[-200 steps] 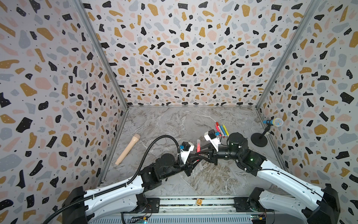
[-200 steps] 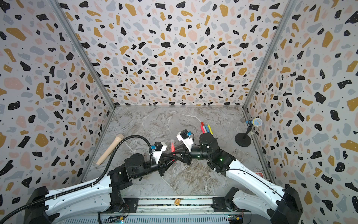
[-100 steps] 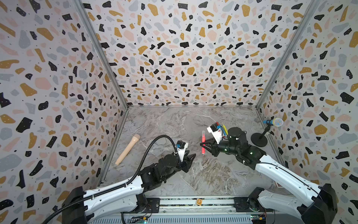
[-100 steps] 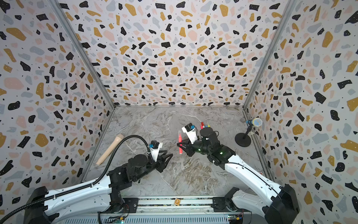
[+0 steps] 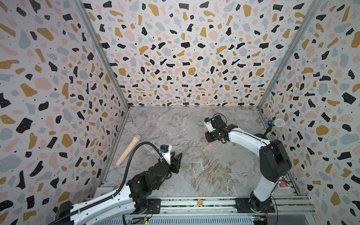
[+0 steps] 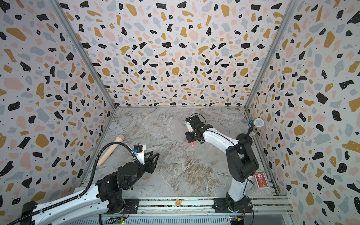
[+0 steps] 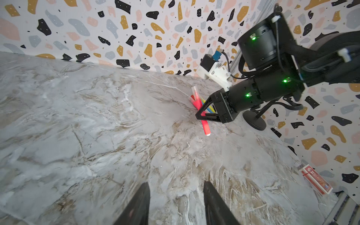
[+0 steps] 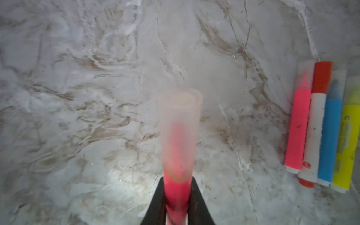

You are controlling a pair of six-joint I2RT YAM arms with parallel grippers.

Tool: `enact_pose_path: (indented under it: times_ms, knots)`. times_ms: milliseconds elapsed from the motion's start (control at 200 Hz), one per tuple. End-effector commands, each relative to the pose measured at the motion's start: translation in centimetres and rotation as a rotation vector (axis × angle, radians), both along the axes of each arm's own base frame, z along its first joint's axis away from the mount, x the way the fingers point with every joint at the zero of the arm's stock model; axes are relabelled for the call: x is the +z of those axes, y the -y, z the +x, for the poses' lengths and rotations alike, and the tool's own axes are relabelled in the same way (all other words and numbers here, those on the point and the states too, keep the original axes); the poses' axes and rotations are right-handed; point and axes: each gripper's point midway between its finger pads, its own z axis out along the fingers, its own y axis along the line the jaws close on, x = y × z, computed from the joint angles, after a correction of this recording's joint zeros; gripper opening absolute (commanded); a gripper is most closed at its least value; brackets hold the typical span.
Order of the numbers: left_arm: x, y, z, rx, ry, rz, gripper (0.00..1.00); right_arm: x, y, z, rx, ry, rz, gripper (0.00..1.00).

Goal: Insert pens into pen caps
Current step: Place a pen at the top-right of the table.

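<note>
My right gripper point(image 8: 177, 181) is shut on a neon pink pen point(image 8: 176, 194), and a clear pen cap point(image 8: 179, 126) sits over the pen's tip. In both top views that gripper point(image 5: 209, 137) hangs over the back right of the table, the pen's lower end point(image 6: 192, 143) poking out beneath it. Beside it on the table lie a pink pen point(image 8: 297, 128), a white pen with red ends point(image 8: 315, 134), a blue pen point(image 8: 331, 136) and a yellow pen point(image 8: 344, 140), side by side and capped. The right arm hides them in both top views. My left gripper point(image 7: 176, 204) is open and empty, low at the front left point(image 5: 178, 155).
A beige stick point(image 5: 128, 150) lies by the left wall. A blue microphone point(image 5: 274, 122) on a black round stand is at the right wall. A red card box point(image 6: 261, 180) lies at the front right, and a small orange tag point(image 5: 200, 202) sits on the front rail.
The left gripper opened, let go of the pink pen and drew back to the front left. The right gripper carried the capped pen back and to the right, next to the other pens.
</note>
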Motion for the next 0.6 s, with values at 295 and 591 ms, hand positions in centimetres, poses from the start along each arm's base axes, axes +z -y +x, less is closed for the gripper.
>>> enact_pose_path:
  times_ms: [295,591]
  knots:
    - [0.2,-0.9,-0.1,0.027,0.007,-0.051,0.45,-3.5,4.6,4.6,-0.062,-0.02,-0.374,0.01]
    - [0.5,-0.9,-0.2,0.02,0.016,-0.054,0.45,-4.7,8.4,7.9,-0.143,-0.025,-0.499,0.11]
